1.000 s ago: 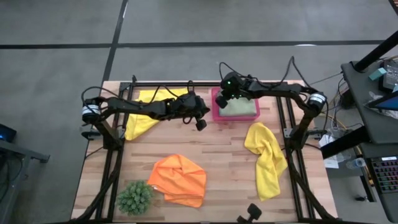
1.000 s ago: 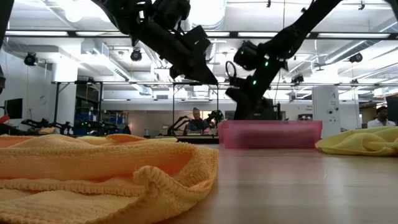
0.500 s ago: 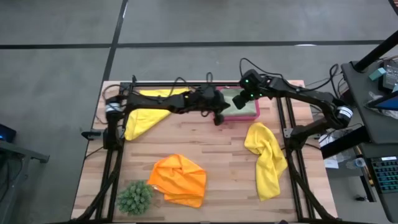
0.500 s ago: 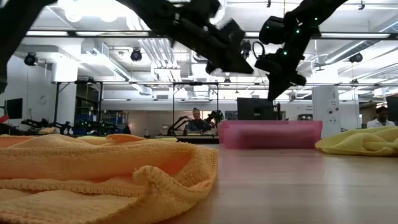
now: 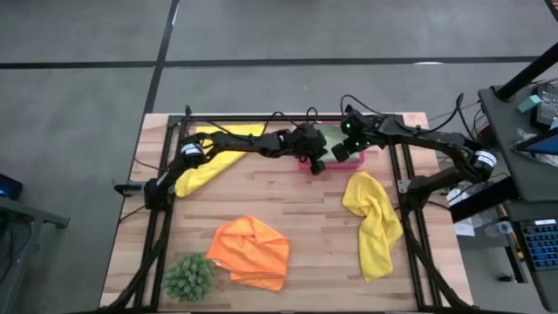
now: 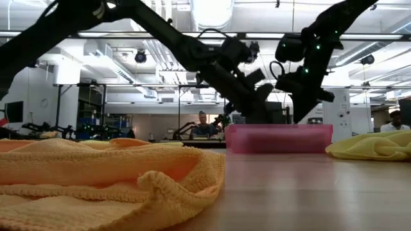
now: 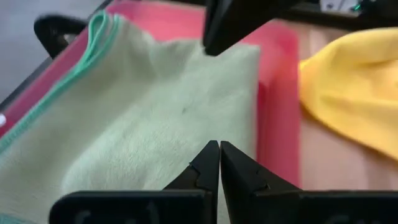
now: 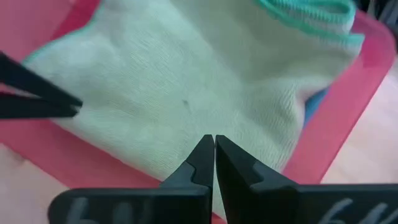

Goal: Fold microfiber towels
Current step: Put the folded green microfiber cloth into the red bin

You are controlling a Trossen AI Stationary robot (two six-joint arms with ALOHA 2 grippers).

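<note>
Wooden table [image 5: 305, 205]: we see both arms newly converged over pink tray [image 5: 306, 164] at 12 o'clock; left gripper [image 7: 219, 163], right gripper [image 8: 213, 157] pressed together, empty above sage green towel [image 7: 155, 118]; tidying likely.

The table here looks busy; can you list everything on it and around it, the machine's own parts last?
Sage green towel: one, pale green with a teal edge, lying in the pink tray.
Pink tray: one, at the table's far edge, middle.
Blue cloth: one, only a sliver visible under the green towel in the tray.
Yellow towels: two, one crumpled at far left, one draped at right.
Orange towel: one, crumpled, near edge, centre-left.
Green plant ball: one, spiky, near-left corner.
Wooden table: one.
People: two, seated far behind and at the right edge.
Left pincer: shut, over the tray.
Right pincer: shut, over the tray.
</note>
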